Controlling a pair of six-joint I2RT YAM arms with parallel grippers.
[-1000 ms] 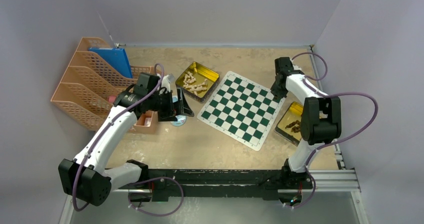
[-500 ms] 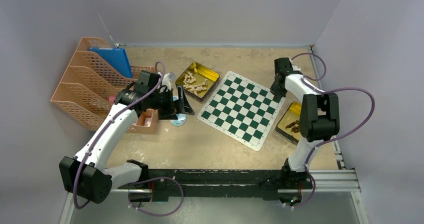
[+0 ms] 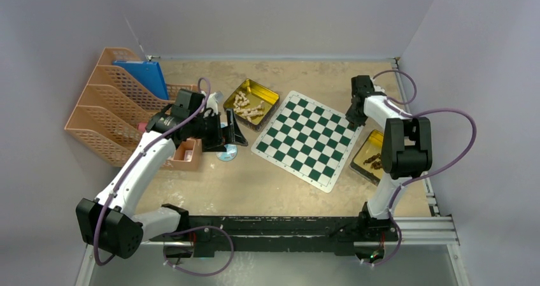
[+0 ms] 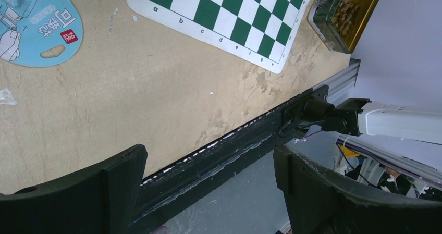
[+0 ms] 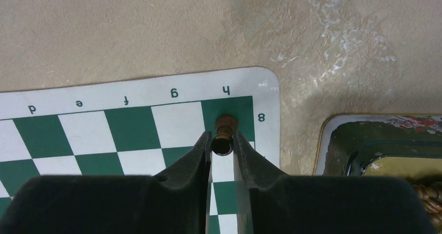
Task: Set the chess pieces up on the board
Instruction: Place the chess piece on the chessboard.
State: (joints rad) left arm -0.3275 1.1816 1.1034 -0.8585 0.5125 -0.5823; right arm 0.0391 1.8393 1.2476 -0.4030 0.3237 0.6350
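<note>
**Green and white checks on a mottled tan table**

The board (image 3: 305, 143) shows dark green and white checks inside a white border with black lettering. At its 2 o'clock corner, a dark brown chess piece (image 5: 224, 125) meets the black right gripper (image 5: 223, 143). One gold tin (image 3: 262, 88), at 10 o'clock, holds pale beige pieces (image 3: 247, 106). The other gold tin (image 3: 362, 147), at 4 o'clock, holds dark brown pieces (image 3: 374, 160). A blue folder (image 3: 145, 76) stands in a peach file rack (image 3: 95, 123) on the tan table (image 3: 267, 184).

1 dark brown chess piece is on the board (image 5: 104, 135) at h8; other squares lie open.

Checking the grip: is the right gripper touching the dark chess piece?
Touching. The right wrist view shows the right gripper pinching the dark chess piece from both sides, no gap.
</note>
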